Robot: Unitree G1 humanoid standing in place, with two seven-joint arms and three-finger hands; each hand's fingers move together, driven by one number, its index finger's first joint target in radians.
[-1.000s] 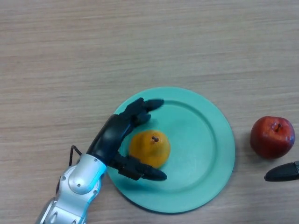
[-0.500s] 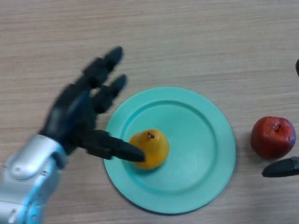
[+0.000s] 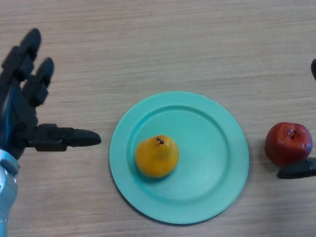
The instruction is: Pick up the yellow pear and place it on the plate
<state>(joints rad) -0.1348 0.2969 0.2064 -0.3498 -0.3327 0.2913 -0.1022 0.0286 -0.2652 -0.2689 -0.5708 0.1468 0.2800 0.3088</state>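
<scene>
The yellow pear (image 3: 157,156) stands on the teal plate (image 3: 217,148), left of the plate's middle, stem up. My left hand (image 3: 22,106) is at the far left, well clear of the plate, open with fingers spread and thumb pointing toward the plate. Nothing is in it. Of my right hand (image 3: 297,170) only dark fingertips show at the right edge, beside the apple.
A red apple (image 3: 288,143) sits on the wooden table to the right of the plate, close to the right-hand fingertips.
My left hand let go of the pear, opened and drew back to the left, off the plate. The pear stays on the plate.
</scene>
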